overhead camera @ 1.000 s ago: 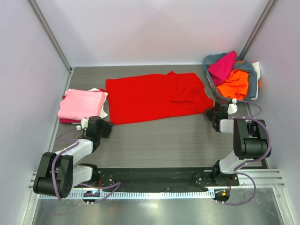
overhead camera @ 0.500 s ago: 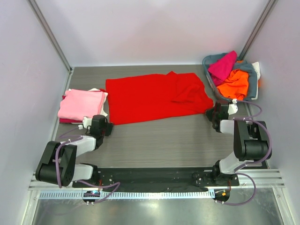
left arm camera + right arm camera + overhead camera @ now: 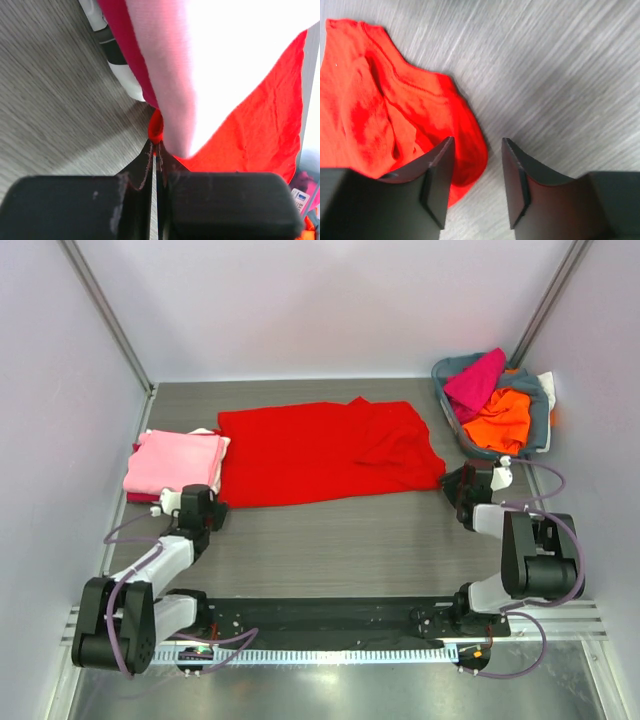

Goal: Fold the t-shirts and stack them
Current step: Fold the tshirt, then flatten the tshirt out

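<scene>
Because the red t-shirt (image 3: 320,452) lies spread and wide across the middle of the table (image 3: 350,540), each arm works one near corner of it, probably to square or lift the hem for a fold.

- Left gripper (image 3: 154,146): clenched. The left wrist view shows a small nub of red cloth caught right at the fingertips. So it has the shirt's near-left corner, and only a thin bite of it.
- That corner sits just beside the folded pink t-shirt (image 3: 175,462), which tops the stack at the table's left edge. A darker shirt edge shows under the pink. The pink fold looms over the left wrist camera, so this grip is crowded.
- Right gripper (image 3: 478,142): jaws stand apart and clamp nothing. The shirt's near-right corner lies rumpled on the table, partly under one finger and partly in the gap. The jaws are opening and have just let go of it.
- Basket (image 3: 541,418) at the far right holds the waiting magenta t-shirt (image 3: 475,380) and orange t-shirt (image 3: 497,422). It is near the right gripper but not touching it.

Pose:
- The left arm lies low and long from its base, with the forearm angled forward and the wrist close to the table surface.
- The right arm is folded tight at the elbow by the right wall, with the forearm reaching forward and inward and the fingers pointing down at the corner.

Risk, as a judgement: the left hold is slight and could slip under a pull.
</scene>
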